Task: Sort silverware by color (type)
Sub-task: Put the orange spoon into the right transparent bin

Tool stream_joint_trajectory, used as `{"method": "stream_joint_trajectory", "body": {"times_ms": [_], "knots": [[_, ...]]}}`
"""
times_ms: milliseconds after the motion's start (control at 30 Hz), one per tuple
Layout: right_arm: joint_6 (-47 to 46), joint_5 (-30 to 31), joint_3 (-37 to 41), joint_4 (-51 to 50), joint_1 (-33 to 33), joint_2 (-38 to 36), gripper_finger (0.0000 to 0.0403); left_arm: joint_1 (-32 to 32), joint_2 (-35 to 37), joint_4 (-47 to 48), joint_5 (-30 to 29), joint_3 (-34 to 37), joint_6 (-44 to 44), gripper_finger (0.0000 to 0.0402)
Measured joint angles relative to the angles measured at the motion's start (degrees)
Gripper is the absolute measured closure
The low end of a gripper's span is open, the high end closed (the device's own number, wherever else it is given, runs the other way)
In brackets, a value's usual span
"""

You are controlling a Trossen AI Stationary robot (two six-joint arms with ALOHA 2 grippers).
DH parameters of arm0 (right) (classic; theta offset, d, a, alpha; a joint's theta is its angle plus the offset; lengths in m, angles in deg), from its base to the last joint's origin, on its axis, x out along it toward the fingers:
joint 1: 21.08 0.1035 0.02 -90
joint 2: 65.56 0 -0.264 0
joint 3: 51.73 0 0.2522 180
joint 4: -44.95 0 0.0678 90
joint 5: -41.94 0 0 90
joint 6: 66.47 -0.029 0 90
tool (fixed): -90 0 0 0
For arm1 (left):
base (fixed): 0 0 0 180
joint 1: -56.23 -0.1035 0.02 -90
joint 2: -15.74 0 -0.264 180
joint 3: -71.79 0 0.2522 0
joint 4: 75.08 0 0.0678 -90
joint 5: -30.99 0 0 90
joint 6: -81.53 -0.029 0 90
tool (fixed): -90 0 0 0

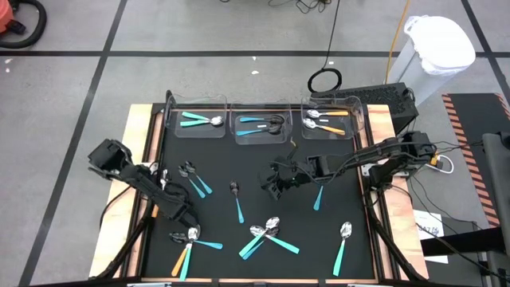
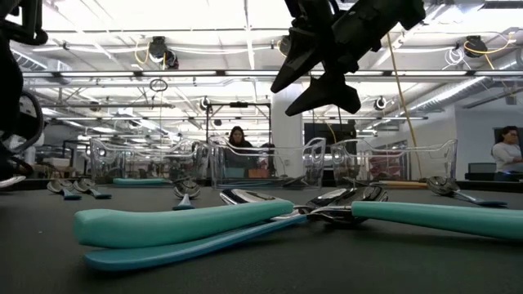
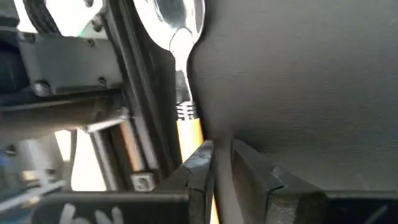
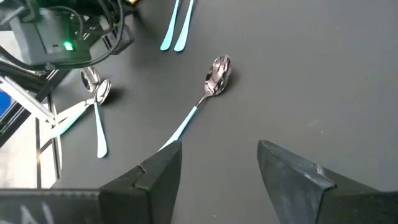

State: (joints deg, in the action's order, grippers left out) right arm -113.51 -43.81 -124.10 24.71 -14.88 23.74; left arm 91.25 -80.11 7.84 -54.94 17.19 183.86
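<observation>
**Teal, blue and orange silverware: sort begun, most pieces still loose**

Clock directions refer to the black mat (image 1: 358, 199) as seen from above, with 6 o'clock nearest.

1. Near edge, 5 to 7 o'clock. Unsorted items lie here: an orange-and-teal pair (image 1: 187, 243) at 7, a crossed teal cluster (image 1: 267, 233) at 6, and a single teal spoon (image 1: 343, 243) at 5. All lie close to the mat's near border, so approach room from that side is limited.
2. Left side, 8 to 9 o'clock. The left gripper (image 1: 174, 211) sits low by the wooden frame (image 1: 139, 159), next to an orange-handled spoon (image 3: 186, 130). Whether it grips the spoon cannot be told.
3. Centre. The right gripper (image 1: 279, 182) hovers released and empty, jaws spread wide, above a light blue spoon (image 4: 211, 81). The mat around this spoon is bare, which gives clear descent room.
4. Far edge, 11 to 1 o'clock. Three clear bins hold a few sorted pieces each: the teal bin (image 1: 199, 121), the blue bin (image 1: 259, 126) and the orange bin (image 1: 327, 123).

Judgement: roughly one third is sorted.
</observation>
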Motion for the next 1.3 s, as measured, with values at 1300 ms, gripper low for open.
{"method": "stream_joint_trajectory", "body": {"times_ms": [1300], "knots": [[4.26, -4.59, -0.02, -1.86, -5.05, 0.0, 0.0198, 2.43, -9.3, 1.92, 3.57, -6.74, -5.85, 0.0398]]}}
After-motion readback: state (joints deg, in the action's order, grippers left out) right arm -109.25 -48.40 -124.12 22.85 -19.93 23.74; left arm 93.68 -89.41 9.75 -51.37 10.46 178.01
